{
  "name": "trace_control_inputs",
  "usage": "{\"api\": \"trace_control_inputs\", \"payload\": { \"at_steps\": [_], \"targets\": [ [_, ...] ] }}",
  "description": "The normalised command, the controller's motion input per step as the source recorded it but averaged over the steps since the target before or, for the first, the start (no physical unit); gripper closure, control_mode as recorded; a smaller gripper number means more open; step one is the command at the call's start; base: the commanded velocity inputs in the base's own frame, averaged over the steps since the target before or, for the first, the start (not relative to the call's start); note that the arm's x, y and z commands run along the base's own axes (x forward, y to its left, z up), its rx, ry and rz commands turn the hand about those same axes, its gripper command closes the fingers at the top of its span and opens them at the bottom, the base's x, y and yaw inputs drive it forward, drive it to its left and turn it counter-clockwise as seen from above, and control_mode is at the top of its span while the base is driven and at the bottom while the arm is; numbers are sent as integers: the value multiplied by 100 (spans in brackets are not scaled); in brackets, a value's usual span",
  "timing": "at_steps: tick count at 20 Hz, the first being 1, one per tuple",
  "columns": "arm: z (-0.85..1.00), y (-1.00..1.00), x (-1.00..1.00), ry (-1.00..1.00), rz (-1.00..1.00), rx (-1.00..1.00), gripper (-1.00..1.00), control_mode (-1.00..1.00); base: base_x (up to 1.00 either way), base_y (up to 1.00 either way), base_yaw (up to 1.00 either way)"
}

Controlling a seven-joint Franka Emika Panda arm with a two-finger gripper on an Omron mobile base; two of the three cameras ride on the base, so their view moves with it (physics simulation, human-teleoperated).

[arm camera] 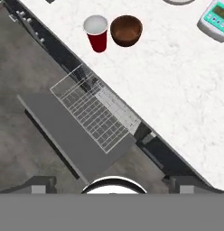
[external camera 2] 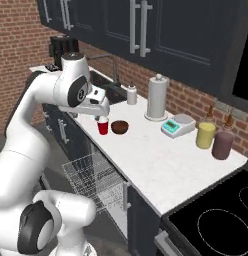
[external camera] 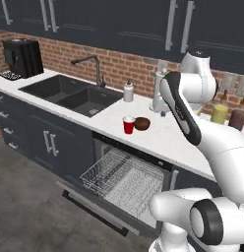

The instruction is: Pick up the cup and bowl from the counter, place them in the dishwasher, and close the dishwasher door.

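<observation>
- I have the hand (arm camera: 112, 187) spread wide and carrying nothing; from the hand view it looks down from high above the open dishwasher (arm camera: 98, 113), its fingertips (arm camera: 39, 184) poking up at the lower edge.
- The cup (arm camera: 96, 32) stands upright on the bench (arm camera: 177, 90), behind the dishwasher's opening and close to the front edge of the bench.
- The bowl (arm camera: 126, 30) sits just beside the cup, on the side away from the sink (external camera: 70, 93); I cannot tell whether the two touch.
- The dishwasher door (arm camera: 64, 133) lies folded down flat, and the wire rack (arm camera: 93, 108) is pulled out over it, so nothing is loaded yet.
- My main worry: with the bowl so close to the cup, one finger coming down between them could shove the bowl or tip the cup.
- The cup is tapered and light-looking, so a pinch placed too high could squeeze it out of the hand or knock it toward the edge and down onto the rack.
- The bowl is rounded and glossy, so I judge a rim grip could slip.
- Near the cup stand a soap bottle (external camera: 128, 91) and a paper towel roll (external camera 2: 157, 97); a wide elbow swing could catch them.
- The door cannot shut until the rack is back inside.
</observation>
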Motion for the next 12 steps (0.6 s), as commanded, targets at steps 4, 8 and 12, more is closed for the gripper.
{"api": "trace_control_inputs", "payload": {
  "at_steps": [4, 8, 12],
  "targets": [
    [0, 0, 0, 0, 0, 0, -100, 100, 0, 0, 56],
    [0, 0, 0, 0, 0, 0, -100, 100, 0, -8, 51],
    [0, 0, 0, 0, 0, 0, -100, 100, 0, -20, 42]
  ]
}}
